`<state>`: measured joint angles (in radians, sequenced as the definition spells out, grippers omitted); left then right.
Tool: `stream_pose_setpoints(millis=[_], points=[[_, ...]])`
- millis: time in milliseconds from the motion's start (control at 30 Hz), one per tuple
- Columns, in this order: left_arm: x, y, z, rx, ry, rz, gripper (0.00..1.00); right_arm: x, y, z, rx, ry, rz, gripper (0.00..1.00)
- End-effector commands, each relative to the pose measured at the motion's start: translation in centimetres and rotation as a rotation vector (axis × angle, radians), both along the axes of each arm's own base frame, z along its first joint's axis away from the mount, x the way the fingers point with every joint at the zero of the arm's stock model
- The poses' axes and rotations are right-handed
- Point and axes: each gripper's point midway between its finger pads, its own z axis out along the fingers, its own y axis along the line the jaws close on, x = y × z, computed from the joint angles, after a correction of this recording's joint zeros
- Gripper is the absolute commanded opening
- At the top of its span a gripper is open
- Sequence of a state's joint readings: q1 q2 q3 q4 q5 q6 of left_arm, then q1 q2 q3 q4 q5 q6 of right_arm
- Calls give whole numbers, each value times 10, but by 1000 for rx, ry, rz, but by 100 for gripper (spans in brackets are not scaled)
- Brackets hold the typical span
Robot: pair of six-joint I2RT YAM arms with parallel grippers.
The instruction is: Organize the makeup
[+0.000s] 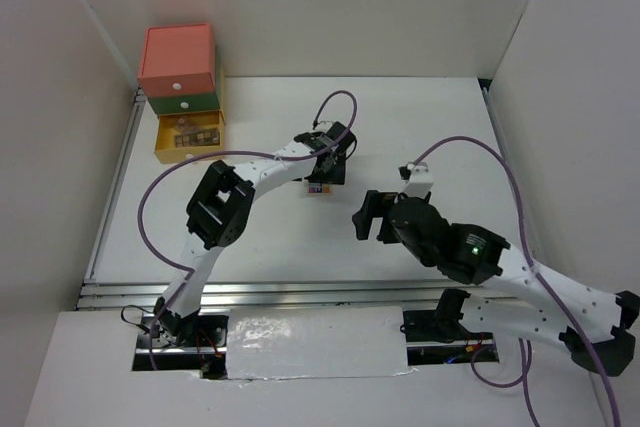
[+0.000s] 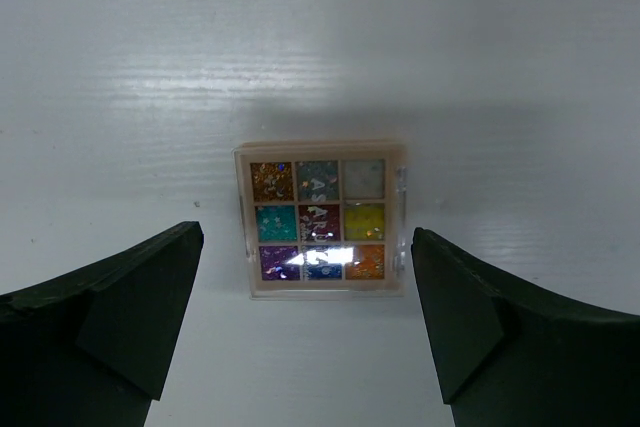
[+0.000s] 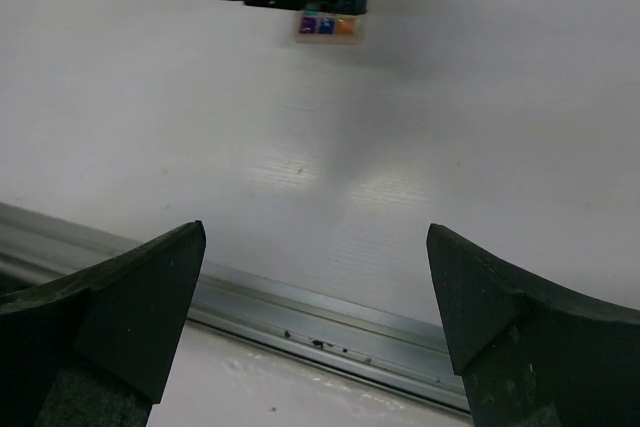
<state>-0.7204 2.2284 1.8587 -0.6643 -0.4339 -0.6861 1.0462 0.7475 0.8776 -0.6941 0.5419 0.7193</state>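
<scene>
A multicolour eyeshadow palette (image 2: 320,219) lies flat on the white table. It peeks out under my left gripper in the top view (image 1: 318,189) and shows in the right wrist view (image 3: 328,26). My left gripper (image 1: 325,169) hovers over it, open and empty, its fingers (image 2: 120,317) on either side and a little nearer the camera than the palette. A brown palette (image 1: 190,134) lies in the open yellow drawer (image 1: 162,146). My right gripper (image 1: 366,217) is open and empty over bare table. The puffs, tube and compact are out of view.
A stacked drawer box with a coral top (image 1: 177,59), a green middle (image 1: 185,103) and the pulled-out yellow bottom drawer stands at the back left. A metal rail (image 3: 330,317) runs along the table's near edge. White walls enclose the sides.
</scene>
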Motion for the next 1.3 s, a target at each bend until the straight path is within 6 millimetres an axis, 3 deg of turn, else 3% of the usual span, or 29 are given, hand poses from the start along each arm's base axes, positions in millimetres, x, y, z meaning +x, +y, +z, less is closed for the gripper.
stream_pose_setpoints(millis=[0,200,333,500,567,667,700,767,800,833,867,900,933,967,1000,1067,1100,1167,1200,1267], points=[[-9,0,-3,0,10,10,100,19,-12,-15,-57,13,-132,100],[-12,-5,-23,-14,46,5,99,29,-5,-19,-19,15,-94,100],[-12,-12,-32,-41,62,-4,99,27,0,-26,-31,30,-61,100],[-16,-7,-47,-22,93,32,99,24,5,-29,-23,39,-30,100],[-20,-1,-56,-4,113,48,94,24,6,-27,-16,34,-24,100],[-23,9,-65,-1,131,60,70,23,7,-24,-4,27,-14,100],[-24,19,-69,7,141,76,56,22,8,-21,5,22,-3,100],[-15,24,-54,-46,106,93,41,20,8,-15,23,10,8,100],[-5,13,-16,-125,33,80,32,19,9,-12,31,4,15,100],[-25,26,-31,-111,70,75,32,19,8,-12,34,2,17,100],[1,50,-14,-183,11,139,28,18,7,-8,45,-10,21,100],[4,77,-13,-197,1,187,28,17,8,-7,49,-12,25,100],[12,86,25,-264,-76,202,28,17,7,-8,51,-14,30,100],[26,95,47,-322,-147,222,28,17,9,-7,52,-22,42,100],[31,121,70,-393,-194,254,29,16,12,-6,63,-21,60,100],[47,142,100,-521,-279,297,28,16,15,-8,64,-21,77,100],[46,170,112,-555,-301,342,28,15,16,-7,67,-20,83,100],[52,195,131,-594,-374,406,29,16,18,-8,70,-18,94,100],[57,220,152,-607,-450,458,29,15,20,-9,70,-17,101,100],[56,258,163,-636,-514,585,32,14,21,-9,72,-17,114,100]])
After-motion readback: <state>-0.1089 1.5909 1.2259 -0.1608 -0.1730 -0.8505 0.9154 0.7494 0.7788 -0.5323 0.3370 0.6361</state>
